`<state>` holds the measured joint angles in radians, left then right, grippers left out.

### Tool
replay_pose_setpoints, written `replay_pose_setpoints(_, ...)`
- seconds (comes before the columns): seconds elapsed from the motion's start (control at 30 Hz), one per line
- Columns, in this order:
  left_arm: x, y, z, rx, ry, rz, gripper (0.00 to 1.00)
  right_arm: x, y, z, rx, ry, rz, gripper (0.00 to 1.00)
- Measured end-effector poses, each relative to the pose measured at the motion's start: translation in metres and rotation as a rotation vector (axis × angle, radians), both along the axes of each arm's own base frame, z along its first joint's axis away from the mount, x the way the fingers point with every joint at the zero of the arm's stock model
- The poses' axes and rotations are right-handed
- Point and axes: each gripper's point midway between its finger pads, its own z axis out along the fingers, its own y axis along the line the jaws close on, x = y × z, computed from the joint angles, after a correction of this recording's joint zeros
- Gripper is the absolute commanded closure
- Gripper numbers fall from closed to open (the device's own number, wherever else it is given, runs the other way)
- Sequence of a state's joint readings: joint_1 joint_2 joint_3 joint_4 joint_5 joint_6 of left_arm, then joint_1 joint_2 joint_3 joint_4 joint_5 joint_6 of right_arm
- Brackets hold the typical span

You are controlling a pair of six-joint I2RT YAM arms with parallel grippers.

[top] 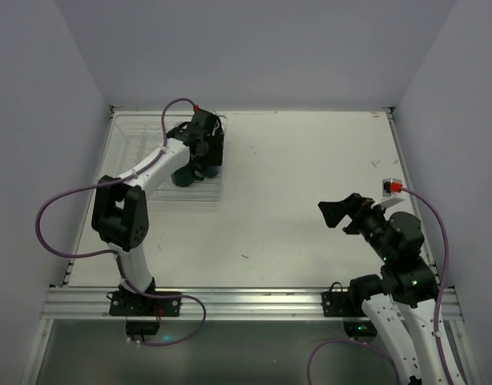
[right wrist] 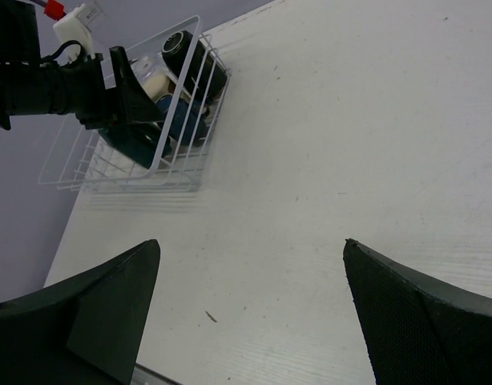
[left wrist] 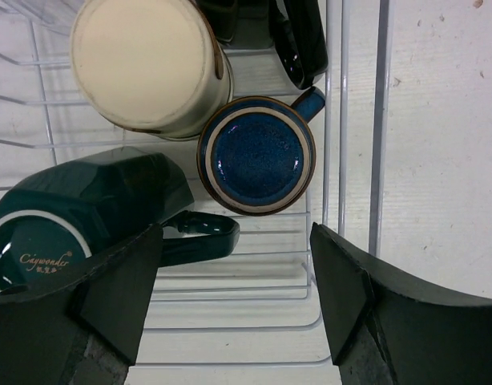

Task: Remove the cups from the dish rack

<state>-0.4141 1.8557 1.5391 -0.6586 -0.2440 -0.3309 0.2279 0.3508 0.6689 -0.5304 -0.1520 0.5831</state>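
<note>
Left wrist view, lower left of the frame: the round underside of the dark teal cup (left wrist: 86, 200) carries a pale cursive brand name reading "Caywonder", followed by a small raised mark at its upper right. A shorter line printed just beneath the name is too small to read.

**Glossy glaze, coated wire, matt table**

The blue cup (left wrist: 256, 156) has a speckled, glossy glaze with a pale unglazed rim. The teal cup (left wrist: 94, 200) and black mug (left wrist: 298, 40) shine. The cream cup (left wrist: 142, 64) looks duller. The rack (left wrist: 381, 120) is smooth white-coated wire. The table (right wrist: 350, 120) is matt and faintly ribbed. The right gripper (right wrist: 250, 243) is matt black with a fine grain.
</note>
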Motion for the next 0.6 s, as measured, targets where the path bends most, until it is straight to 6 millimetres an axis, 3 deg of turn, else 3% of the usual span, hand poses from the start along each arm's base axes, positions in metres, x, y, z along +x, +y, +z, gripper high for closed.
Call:
replay_pose_setpoints(0.33, 0.016, -0.008, 0.004, -0.022, -0.024, -0.003, 0.22, -0.003, 0.003, 0.0, 0.006, -0.002, 0.018, 0.01)
replay_pose_setpoints(0.6, 0.024, -0.013, -0.01, -0.025, -0.005, -0.007, 0.23, -0.003, 0.003, 0.001, 0.006, -0.007, 0.018, 0.01)
